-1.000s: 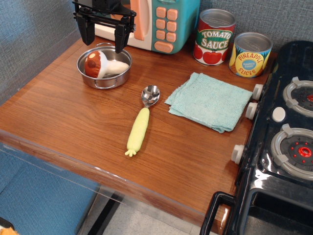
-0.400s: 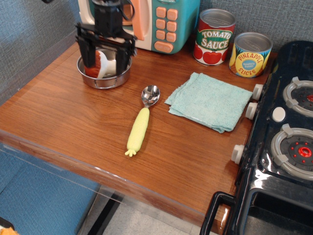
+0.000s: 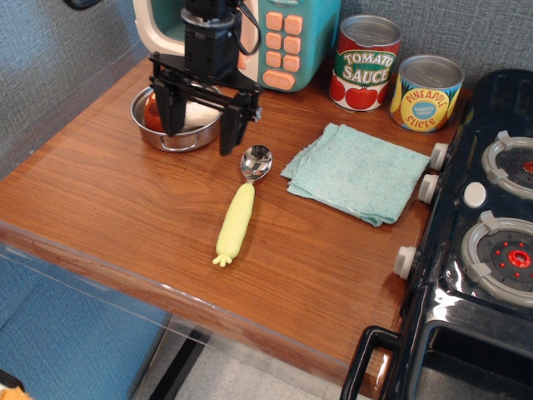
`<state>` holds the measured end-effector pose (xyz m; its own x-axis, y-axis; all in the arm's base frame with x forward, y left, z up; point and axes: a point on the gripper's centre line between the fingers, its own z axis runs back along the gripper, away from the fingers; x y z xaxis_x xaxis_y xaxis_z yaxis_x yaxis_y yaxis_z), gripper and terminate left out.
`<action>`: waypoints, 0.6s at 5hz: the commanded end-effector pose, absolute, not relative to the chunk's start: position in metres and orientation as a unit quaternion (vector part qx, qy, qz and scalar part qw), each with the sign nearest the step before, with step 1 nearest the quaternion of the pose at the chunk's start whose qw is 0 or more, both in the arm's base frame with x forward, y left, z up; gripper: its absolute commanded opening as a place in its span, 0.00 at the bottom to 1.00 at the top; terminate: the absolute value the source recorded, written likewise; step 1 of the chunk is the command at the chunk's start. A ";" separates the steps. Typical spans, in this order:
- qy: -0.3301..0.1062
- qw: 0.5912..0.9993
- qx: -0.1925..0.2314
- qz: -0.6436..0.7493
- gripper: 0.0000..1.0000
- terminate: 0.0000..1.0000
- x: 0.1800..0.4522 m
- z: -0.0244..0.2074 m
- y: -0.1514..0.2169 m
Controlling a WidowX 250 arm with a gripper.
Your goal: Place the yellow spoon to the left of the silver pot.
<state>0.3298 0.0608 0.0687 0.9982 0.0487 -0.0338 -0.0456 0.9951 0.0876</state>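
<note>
You see a pale-yellow-handled yellow spoon (image 3: 240, 207), a shiny silver pot (image 3: 179, 133), a black gripper (image 3: 200, 125), a light teal cloth (image 3: 358, 172) and brown wood-grain table (image 3: 100, 192).

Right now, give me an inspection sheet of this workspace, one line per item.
Surface: wooden countertop, no spills seen.
Job's things: yellow spoon lies flat, bowl toward the back, right of and in front of the silver pot; pot holds a toy mushroom, partly hidden by the arm.
Clutter: teal folded cloth, tomato sauce can, pineapple slices can.
Grippers: gripper open, empty, fingers pointing down in front of the pot.
Cables: a dark cable on the arm.
Surroundings: toy microwave behind, toy stove at right, grey fabric walls.
</note>
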 end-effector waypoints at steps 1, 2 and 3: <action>-0.021 0.997 0.069 0.014 1.00 0.00 0.310 0.060 0.028; -0.035 0.996 0.069 0.039 1.00 0.00 0.299 0.043 0.018; -0.052 0.995 0.053 0.061 1.00 0.00 0.290 0.035 0.008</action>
